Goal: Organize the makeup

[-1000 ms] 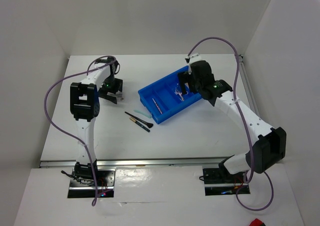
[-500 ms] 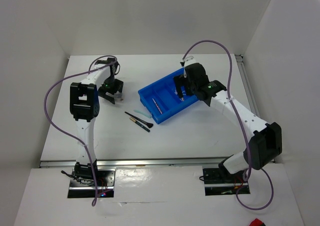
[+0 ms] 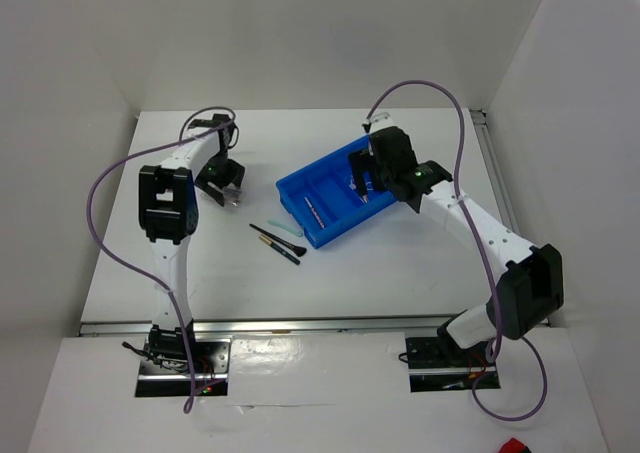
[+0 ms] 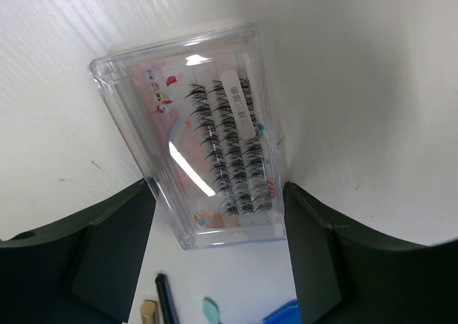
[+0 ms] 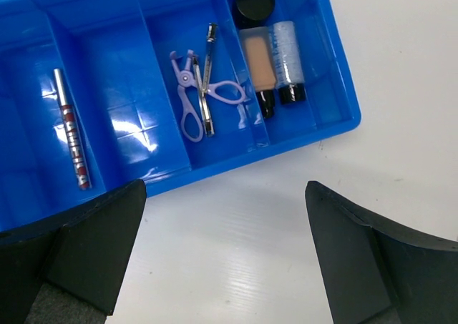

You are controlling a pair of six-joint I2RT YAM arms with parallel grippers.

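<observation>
two loose brushes (image 3: 275, 240) lie nearest. beyond them the left gripper (image 4: 217, 192) straddles the clear false-lash case (image 4: 193, 124), flat on the table (image 3: 400, 263); whether it pinches yet i cannot tell. the right gripper (image 5: 223, 188) gapes empty over the blue tray (image 5: 107, 81). next, i judge: clamp, lift level, carry to a free compartment.

The left end effector (image 4: 218, 195) has narrowed around the lash case (image 4: 193, 124); the right end effector (image 5: 225, 195) stayed over the tray.
</observation>
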